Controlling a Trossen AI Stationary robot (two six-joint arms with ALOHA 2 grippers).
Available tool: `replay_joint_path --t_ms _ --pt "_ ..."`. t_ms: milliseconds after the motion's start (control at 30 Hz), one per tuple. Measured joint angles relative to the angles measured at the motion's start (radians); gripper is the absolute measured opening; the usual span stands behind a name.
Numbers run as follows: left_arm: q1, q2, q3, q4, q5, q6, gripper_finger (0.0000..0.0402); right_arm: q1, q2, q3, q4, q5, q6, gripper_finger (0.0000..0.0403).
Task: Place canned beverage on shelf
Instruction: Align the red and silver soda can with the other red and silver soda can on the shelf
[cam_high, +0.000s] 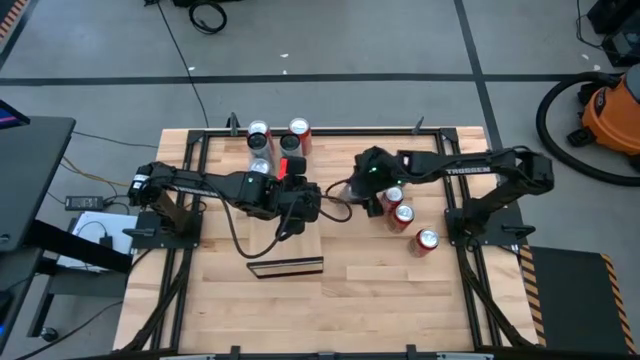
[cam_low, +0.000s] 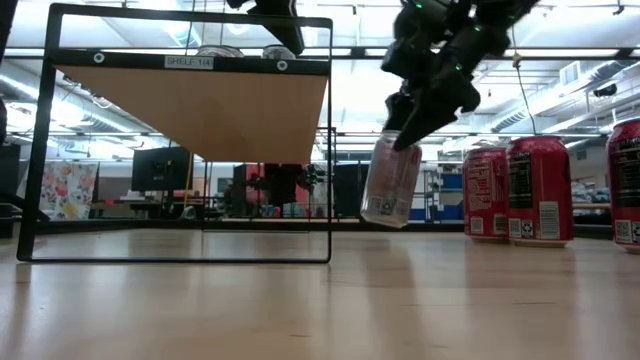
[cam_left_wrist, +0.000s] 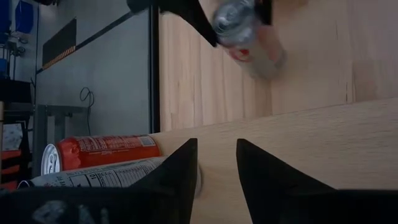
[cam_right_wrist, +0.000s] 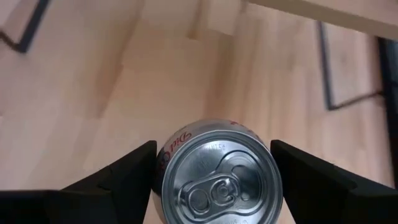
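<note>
Right end effector (cam_low: 425, 125) is gripping a silver can (cam_low: 390, 180) by its sides, tilted and lifted off the worktop (cam_low: 320, 310), apparently for carrying to the shelf (cam_low: 200, 105), which is raised on a black frame nearby. Left end effector (cam_left_wrist: 214, 165), fingers narrowly parted and holding nothing, is hovering over the shelf beside cans (cam_left_wrist: 99, 152) standing there.

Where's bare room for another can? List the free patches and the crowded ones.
Free: the tabletop in front of the shelf frame, and the front left corner. Crowded: the shelf's back end by the cans, and the red cans beside the right gripper.
</note>
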Motion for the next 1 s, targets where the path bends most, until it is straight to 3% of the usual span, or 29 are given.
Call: replay_joint_path --t_ms 200,467,733,1000 --pt "0.0 0.0 0.0 -0.001 0.0 -0.011 0.0121 0.029 0.13 0.148 -0.12 -0.012 -0.064 0.0303" --pt "-0.001 0.0 0.0 -0.016 0.001 -0.02 0.0121 0.029 0.201 0.18 -0.13 -0.035 -0.099 0.0314" --pt "-0.001 0.0 0.0 -0.018 0.001 -0.045 0.0121 0.036 0.17 0.178 -0.137 0.013 -0.055 0.0354" --pt "-0.001 0.0 0.0 -0.019 0.003 -0.045 0.0121 0.086 0.139 0.177 -0.208 0.146 -0.043 0.0367"
